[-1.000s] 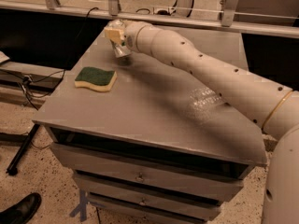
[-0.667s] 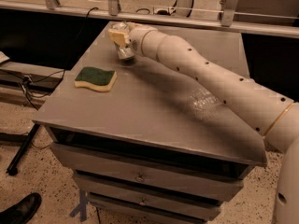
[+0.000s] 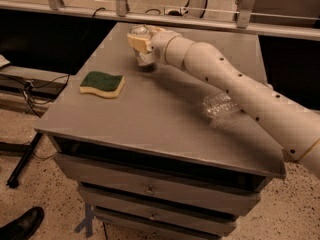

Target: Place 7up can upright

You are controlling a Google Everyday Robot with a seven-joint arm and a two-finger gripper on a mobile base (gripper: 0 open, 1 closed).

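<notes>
The 7up can (image 3: 145, 59) is a small silver-grey can near the far middle of the grey table (image 3: 150, 124). It stands roughly upright, with its base at or just above the tabletop. My gripper (image 3: 141, 48) reaches it from the side, and its cream fingers (image 3: 136, 40) close around the can's upper part. My white arm stretches in from the right edge, across the table, and hides part of the can's right side.
A green and yellow sponge (image 3: 102, 83) lies on the left of the table. A clear crinkled plastic bottle (image 3: 219, 108) lies on the right, partly under my arm. Drawers sit below the tabletop. A metal railing (image 3: 120, 4) runs behind. A black shoe (image 3: 21, 225) is on the floor at lower left.
The gripper with the can has shifted slightly to the right, and the arm has drawn back a little. The sponge and the bottle have not moved.
</notes>
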